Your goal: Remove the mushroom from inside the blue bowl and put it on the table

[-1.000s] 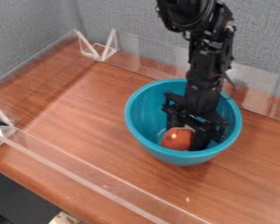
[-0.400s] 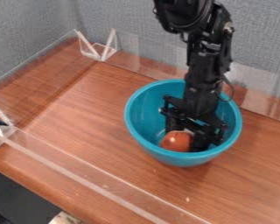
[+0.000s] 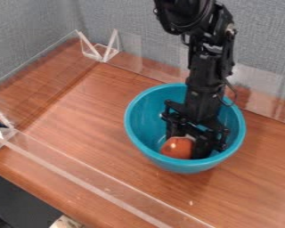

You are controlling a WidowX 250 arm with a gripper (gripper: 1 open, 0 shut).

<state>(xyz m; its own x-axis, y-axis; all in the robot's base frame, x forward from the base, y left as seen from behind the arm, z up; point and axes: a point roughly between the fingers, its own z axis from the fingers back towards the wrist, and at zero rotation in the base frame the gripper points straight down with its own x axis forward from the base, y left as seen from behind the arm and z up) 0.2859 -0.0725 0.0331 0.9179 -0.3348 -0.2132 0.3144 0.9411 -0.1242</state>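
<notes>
In the single camera view, the black, jointed robot arm [image 3: 208,61] comes down from the top into the large, round, glossy teal-blue bowl [image 3: 145,146], which stands on the reddish-brown wood-grain table [image 3: 79,125]. The small toy mushroom with its rounded orange-brown cap [image 3: 177,148] is inside the bowl, low and toward the near side, with the black claw [image 3: 191,134] right at it. The dark fingers partly cover the mushroom, and against the shadowed interior I cannot tell whether they stand apart or are clamped on it.

The step in hand looks to be the grasp, down in the bowl; the mushroom is not yet out. The next move calls for making sure of a firm hold, then lifting straight up until mushroom and fingers are above the rim, before swinging across to the wood. Going sideways too soon could catch the wall and drag the bowl along.

As for which way the mushroom points, its rounded cap shows toward the camera and somewhat to the picture's left. The stem is hidden or too dark to make out, so the direction of its long axis cannot be told with confidence.
</notes>
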